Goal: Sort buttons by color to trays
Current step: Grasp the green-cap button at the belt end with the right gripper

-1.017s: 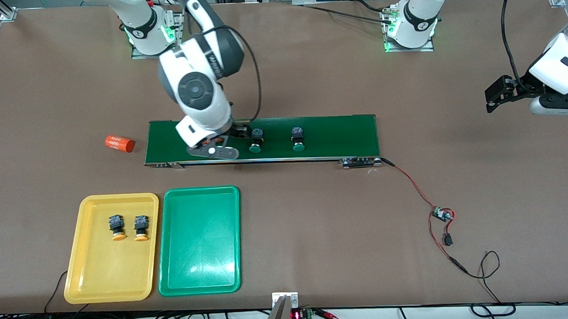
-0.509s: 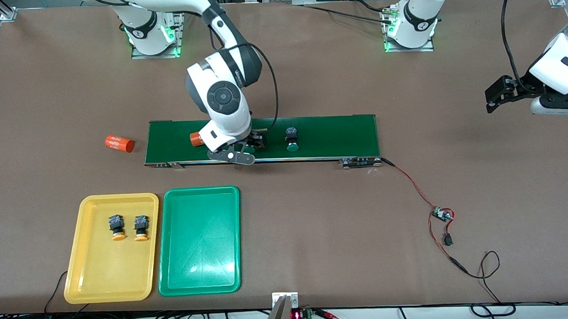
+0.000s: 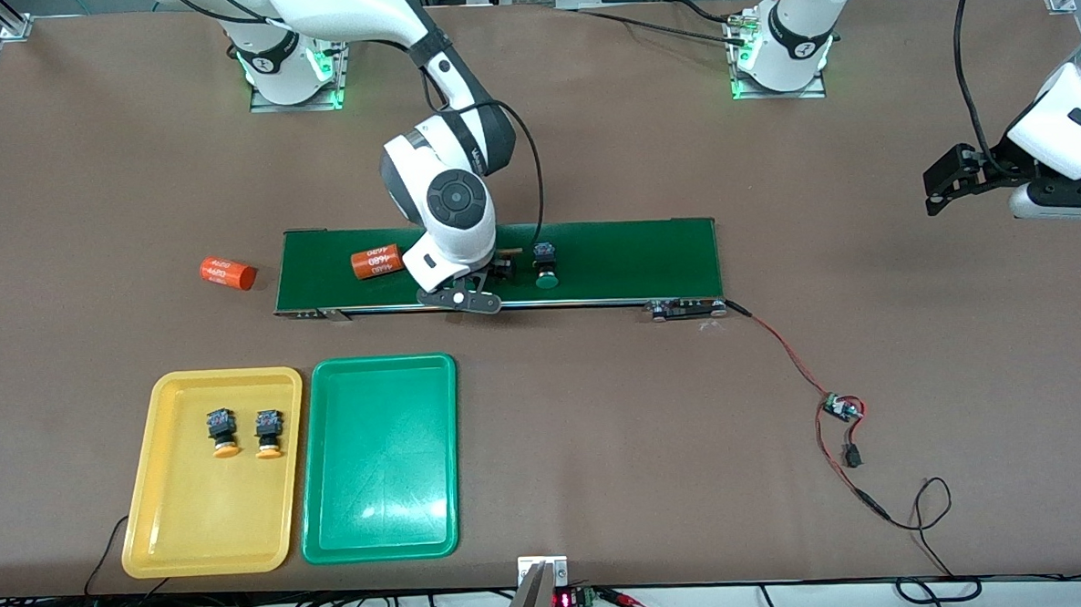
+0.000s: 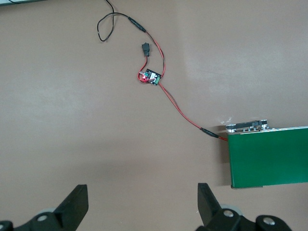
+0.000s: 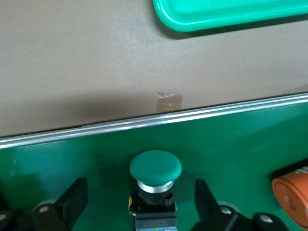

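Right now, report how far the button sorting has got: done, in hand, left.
Done: two yellow-capped buttons lie in the yellow tray. In hand: the right gripper is down on the conveyor belt, open, fingers either side of a green-capped button, not yet clamped. Left: that button and the second green-capped button on the belt; the green tray holds none. The left gripper waits open over the table.

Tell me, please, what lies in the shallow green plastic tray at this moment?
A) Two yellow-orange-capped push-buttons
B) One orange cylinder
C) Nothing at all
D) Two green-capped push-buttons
C: the shallow green plastic tray shows only its bare floor, while both yellow-orange-capped push-buttons sit in the yellow plastic tray beside it.
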`<state>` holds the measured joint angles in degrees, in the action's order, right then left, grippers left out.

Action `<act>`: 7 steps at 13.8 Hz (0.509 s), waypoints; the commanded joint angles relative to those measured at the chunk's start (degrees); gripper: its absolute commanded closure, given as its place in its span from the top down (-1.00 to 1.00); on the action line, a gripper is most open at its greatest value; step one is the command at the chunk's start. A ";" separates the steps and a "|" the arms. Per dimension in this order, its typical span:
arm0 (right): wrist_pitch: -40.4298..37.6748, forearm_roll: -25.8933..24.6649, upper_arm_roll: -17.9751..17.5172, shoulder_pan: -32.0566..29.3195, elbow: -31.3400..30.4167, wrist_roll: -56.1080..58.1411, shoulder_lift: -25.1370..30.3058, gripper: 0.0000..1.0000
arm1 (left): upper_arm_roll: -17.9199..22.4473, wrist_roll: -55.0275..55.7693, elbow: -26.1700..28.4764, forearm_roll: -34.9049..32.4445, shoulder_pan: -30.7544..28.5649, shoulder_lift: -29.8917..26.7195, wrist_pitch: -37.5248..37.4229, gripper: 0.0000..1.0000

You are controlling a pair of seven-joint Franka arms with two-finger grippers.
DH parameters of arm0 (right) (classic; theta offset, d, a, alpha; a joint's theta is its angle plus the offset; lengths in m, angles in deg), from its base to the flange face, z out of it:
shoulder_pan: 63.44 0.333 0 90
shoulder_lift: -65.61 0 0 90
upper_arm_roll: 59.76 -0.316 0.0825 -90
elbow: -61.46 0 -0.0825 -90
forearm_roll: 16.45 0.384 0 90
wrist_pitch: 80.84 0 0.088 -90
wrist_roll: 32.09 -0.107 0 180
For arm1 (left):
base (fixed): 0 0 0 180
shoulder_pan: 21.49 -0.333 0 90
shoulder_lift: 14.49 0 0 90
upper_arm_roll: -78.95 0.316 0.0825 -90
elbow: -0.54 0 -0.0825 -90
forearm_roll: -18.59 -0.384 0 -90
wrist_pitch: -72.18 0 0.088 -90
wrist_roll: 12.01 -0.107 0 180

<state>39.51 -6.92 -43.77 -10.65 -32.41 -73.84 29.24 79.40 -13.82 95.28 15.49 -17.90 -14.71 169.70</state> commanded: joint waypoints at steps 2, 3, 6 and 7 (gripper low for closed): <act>-0.99 0.76 0.27 0.65 -0.08 0.09 -0.55 -0.25 | -0.01 -0.20 -0.87 0.90 -0.07 0.40 0.03 1.00; -1.08 0.76 0.27 0.38 -0.34 0.00 -0.64 -0.41 | -0.01 -0.20 -0.96 0.90 -0.07 0.48 0.03 1.00; -1.26 1.11 0.62 -0.58 0.44 0.09 -0.03 -0.65 | -0.01 -0.20 -0.87 0.99 -0.07 0.48 0.03 1.00; -1.26 1.29 0.80 -1.45 1.75 0.09 0.06 -0.65 | -0.01 -0.20 -0.87 0.99 -0.07 0.48 0.03 1.00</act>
<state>38.74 -6.48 -43.32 -10.75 -32.26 -73.84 28.82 79.40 -13.82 95.28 15.49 -17.90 -14.69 169.70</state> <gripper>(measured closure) 0.599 0.000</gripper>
